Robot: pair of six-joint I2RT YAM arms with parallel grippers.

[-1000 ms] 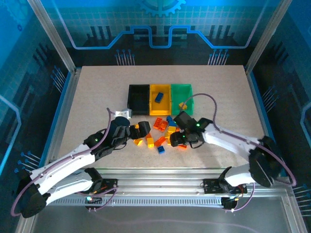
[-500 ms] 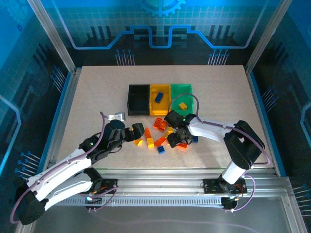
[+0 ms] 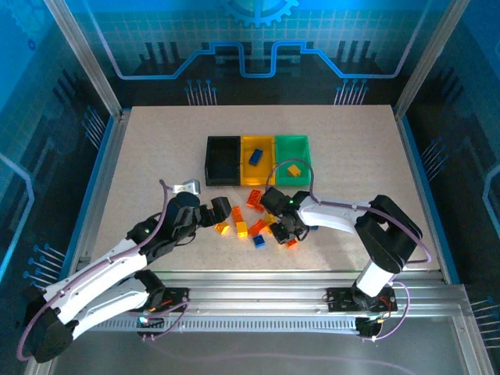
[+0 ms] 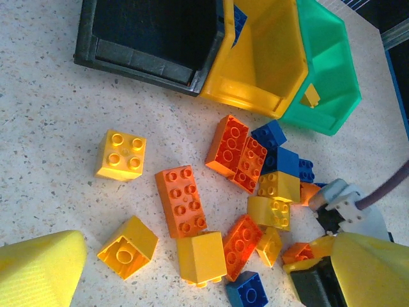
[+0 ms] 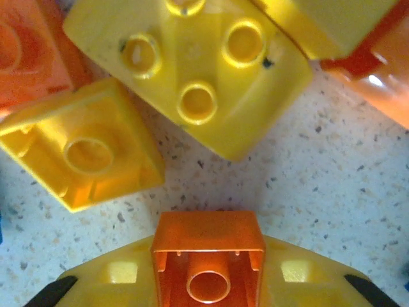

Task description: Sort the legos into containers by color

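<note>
Speckled tabletop (image 3: 156, 141) below: my right gripper (image 3: 286, 232) pinches an orange brick (image 5: 208, 252) at the pile's edge, and my left gripper (image 4: 192, 272) gapes wide. Best lift straight up, clear of the yellow bricks (image 5: 192, 70), probably toward the black bin (image 3: 223, 160).

**Top view.** Left arm (image 3: 101, 269) and right arm (image 3: 367, 226): rounded white link shells joined by black joint housings, on black bases (image 3: 164, 301) along the lower edge. A small green light glows near each wrist. Thin purple-grey cables (image 3: 294, 162) loop beside both arms. Left gripper (image 3: 219, 212) and right gripper (image 3: 287, 230) appear black.

**Wrist views.** Fingers (image 4: 38, 265) are translucent yellow and finely textured. At the bottom of the right wrist view they show black outer corners.
</note>
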